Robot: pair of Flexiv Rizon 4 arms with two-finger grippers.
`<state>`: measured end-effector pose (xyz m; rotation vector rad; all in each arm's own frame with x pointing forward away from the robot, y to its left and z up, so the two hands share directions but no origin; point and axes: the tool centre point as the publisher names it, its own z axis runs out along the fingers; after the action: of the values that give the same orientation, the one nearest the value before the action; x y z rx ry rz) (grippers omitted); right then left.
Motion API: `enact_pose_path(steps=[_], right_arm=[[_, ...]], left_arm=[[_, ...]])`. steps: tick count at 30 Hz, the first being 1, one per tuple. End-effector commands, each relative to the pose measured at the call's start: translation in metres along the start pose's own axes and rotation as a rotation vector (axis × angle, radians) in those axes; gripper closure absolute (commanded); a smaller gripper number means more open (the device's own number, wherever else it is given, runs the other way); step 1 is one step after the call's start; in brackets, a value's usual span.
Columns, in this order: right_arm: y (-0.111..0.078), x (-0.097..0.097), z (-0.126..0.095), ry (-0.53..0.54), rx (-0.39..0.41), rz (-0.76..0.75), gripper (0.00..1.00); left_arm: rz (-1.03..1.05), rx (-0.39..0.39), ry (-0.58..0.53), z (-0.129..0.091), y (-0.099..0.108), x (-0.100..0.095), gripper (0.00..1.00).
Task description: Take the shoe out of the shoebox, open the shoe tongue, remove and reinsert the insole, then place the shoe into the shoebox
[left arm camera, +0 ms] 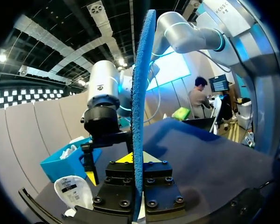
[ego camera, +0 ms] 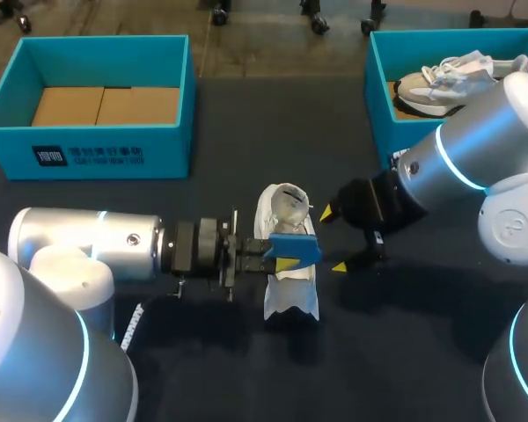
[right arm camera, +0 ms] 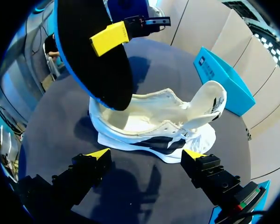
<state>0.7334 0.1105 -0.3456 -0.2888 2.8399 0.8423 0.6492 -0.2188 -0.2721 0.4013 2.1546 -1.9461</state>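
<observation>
While my left fingers [ego camera: 288, 264] grip the insole [ego camera: 296, 249] above the shoe [ego camera: 289, 290] | right fingers [ego camera: 327, 213] wide | I judge reinsertion, boxing remain

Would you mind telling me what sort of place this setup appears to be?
Probably a robot test bench rather than a shop: a dark table carries two teal shoeboxes, a white shoe lies between the arms, and the left gripper is shut on a blue insole.

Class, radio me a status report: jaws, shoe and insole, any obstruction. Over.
Left gripper jaws shut on blue insole, over the shoe. Right gripper jaws open, empty, beside the shoe. Shoe on table, tongue folded back. Nothing blocking its opening.
</observation>
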Motion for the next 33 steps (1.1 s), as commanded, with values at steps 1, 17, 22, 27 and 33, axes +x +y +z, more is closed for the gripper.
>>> enact_pose_path(steps=[1, 17, 22, 27, 33], right_arm=[[0.0, 0.0, 0.001, -0.001, 0.001, 0.0, 0.0], [0.0, 0.0, 0.001, -0.001, 0.001, 0.0, 0.0], [0.0, 0.0, 0.001, -0.001, 0.001, 0.0, 0.0], [0.0, 0.0, 0.001, -0.001, 0.001, 0.0, 0.0], [0.0, 0.0, 0.001, -0.001, 0.001, 0.0, 0.0]], left_arm=[[0.014, -0.004, -0.006, 0.006, 0.009, -0.001, 1.0], [0.051, -0.046, -0.026, 0.013, 0.038, -0.008, 1.0], [0.059, -0.059, -0.026, 0.012, 0.044, -0.011, 1.0], [0.068, -0.073, -0.034, 0.011, 0.052, -0.014, 1.0], [0.091, -0.089, -0.035, 0.013, 0.062, -0.017, 1.0]])
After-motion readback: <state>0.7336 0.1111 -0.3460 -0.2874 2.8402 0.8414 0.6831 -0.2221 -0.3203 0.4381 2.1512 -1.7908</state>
